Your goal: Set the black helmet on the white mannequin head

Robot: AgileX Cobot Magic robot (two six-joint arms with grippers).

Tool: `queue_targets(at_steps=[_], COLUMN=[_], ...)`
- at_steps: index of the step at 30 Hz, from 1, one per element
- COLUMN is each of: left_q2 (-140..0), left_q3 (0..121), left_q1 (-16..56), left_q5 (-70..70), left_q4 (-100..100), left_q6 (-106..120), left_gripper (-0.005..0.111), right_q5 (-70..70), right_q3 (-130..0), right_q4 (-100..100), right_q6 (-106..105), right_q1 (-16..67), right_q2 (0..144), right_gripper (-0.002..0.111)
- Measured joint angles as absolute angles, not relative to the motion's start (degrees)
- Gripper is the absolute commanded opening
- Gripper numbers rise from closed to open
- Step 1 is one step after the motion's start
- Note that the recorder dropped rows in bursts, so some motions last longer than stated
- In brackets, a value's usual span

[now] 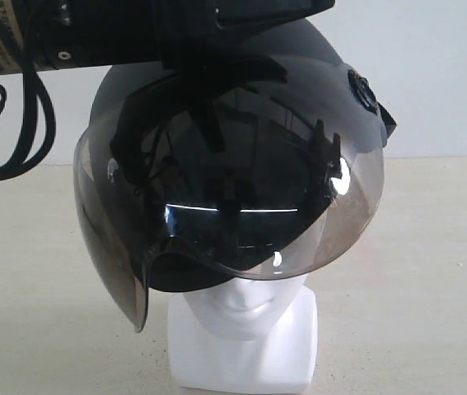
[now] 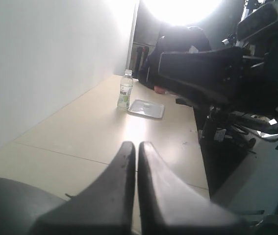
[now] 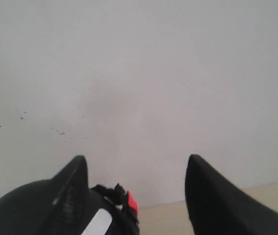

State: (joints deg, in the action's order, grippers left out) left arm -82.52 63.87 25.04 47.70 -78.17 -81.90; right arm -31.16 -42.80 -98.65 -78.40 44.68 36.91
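Pale table (image 1: 35, 313) and white wall (image 1: 447, 82) fill the room view, where the black helmet (image 1: 233, 164) sits on the white mannequin head (image 1: 245, 329), its brown visor (image 1: 324, 239) hanging so low that only the mouth and chin show. From the left wrist, the left gripper (image 2: 137, 145) has its fingers pressed together with nothing between them, and a bottle (image 2: 125, 90) stands far down the table. From the right wrist, the right gripper (image 3: 138, 159) has its fingers spread wide and empty, with the helmet's round top just beside one finger.
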Motion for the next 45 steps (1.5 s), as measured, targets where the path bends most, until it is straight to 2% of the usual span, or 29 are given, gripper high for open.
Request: queue_targets(at_steps=[4,5,7,9,10,11,12,13,15,16,17,19,21,33,40,43,45], left_q2=[-82.52,-82.52,-82.52,-82.52,-82.52,-82.52,-82.52,-82.52,-82.52,-82.52,-82.52,-82.52,-82.52,-82.52,-82.52,-82.52,-82.52], left_q3=[63.87,63.87,63.87,63.87,63.87,63.87,63.87,63.87,63.87,63.87,63.87,63.87,63.87,63.87,63.87,63.87,63.87], left_q1=[25.04,25.04,25.04,25.04,25.04,25.04,25.04,25.04,25.04,25.04,25.04,25.04,25.04,25.04,25.04,25.04,25.04], left_q5=[47.56,47.53,47.43,47.43,47.43,47.43,47.33,47.33,47.33,47.33,47.33,47.33,47.33,47.11,47.11,47.11,47.11], left_q4=[-77.80,-77.70,-77.57,-77.57,-77.57,-77.57,-77.57,-77.57,-77.46,-77.46,-77.35,-77.35,-77.35,-77.14,-77.14,-77.14,-77.14], left_q6=[-81.90,-81.90,-81.90,-81.90,-81.90,-81.90,-81.90,-81.90,-81.90,-81.90,-81.90,-81.90,-81.90,-82.86,-82.86,-82.86,-82.86], left_gripper=[0.004,0.004,0.004,0.004,0.004,0.004,0.004,0.004,0.004,0.004,0.004,0.004,0.004,0.004,0.004,0.004,0.004], right_q5=[-32.97,-34.34,-39.23,-40.80,-38.59,-36.63,-28.83,-23.57,14.24,24.56,41.38,61.77,68.63,69.82,57.11,55.61,58.53], right_q3=[-45.68,-46.15,-47.16,-47.52,-48.16,-48.94,-52.78,-55.94,-70.77,-74.80,-78.22,-79.40,-79.76,-80.49,-78.78,-76.67,-75.24], right_q4=[-99.56,-99.69,-99.25,-89.80,-74.47,-66.82,-45.95,-37.96,-12.57,-5.28,6.91,30.58,39.79,51.32,51.06,59.13,68.75], right_q6=[-85.61,-84.48,-73.78,-54.59,-40.01,-35.15,-27.09,-25.05,-19.09,-13.60,-2.40,20.02,26.95,29.23,1.87,4.36,13.67], right_q1=[44.68,44.68,44.68,44.68,44.68,44.68,44.68,44.68,44.68,44.68,44.68,44.68,44.58,44.58,44.58,44.58,44.58], right_q2=[36.82,36.82,36.82,36.82,36.82,36.82,36.82,36.82,38.53,39.57,41.60,44.62,45.56,44.71,45.28,47.11,49.67], right_gripper=[0.025,0.013,0.000,0.000,0.000,0.000,0.000,0.000,0.000,0.000,0.000,0.000,0.000,0.000,0.000,0.000,0.000])
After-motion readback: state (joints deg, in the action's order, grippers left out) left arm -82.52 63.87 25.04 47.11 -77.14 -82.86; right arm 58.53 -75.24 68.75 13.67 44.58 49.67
